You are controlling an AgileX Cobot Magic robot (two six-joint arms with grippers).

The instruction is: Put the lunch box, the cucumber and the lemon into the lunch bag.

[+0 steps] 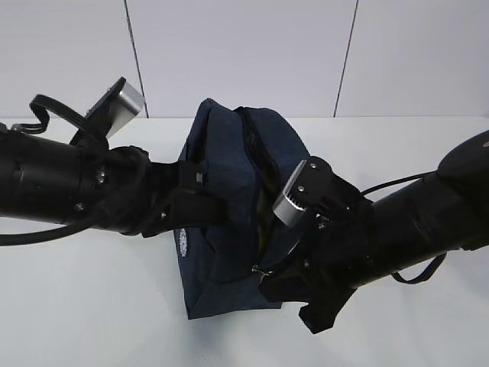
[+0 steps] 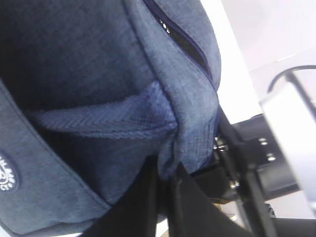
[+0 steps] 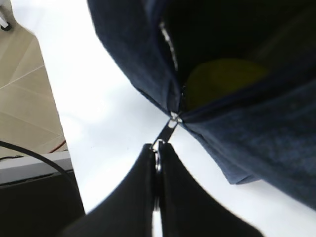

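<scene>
From the exterior view, the lunch bag [image 1: 229, 222] stands on the white tabletop [image 1: 76, 306] between both arms, its mouth partly open; no food lies outside it, so packing looks done and closing the zipper seems what is left. The left wrist view shows the left gripper [image 2: 165, 190] with fingers pinched on a fold of bag fabric just below the strap handle [image 2: 103, 121]. In the right wrist view the right gripper [image 3: 157, 173] has fingers clamped on the silver ring pull [image 3: 158, 153]; beyond them the lemon [image 3: 217, 81] sits inside, with bare tabletop alongside.
</scene>
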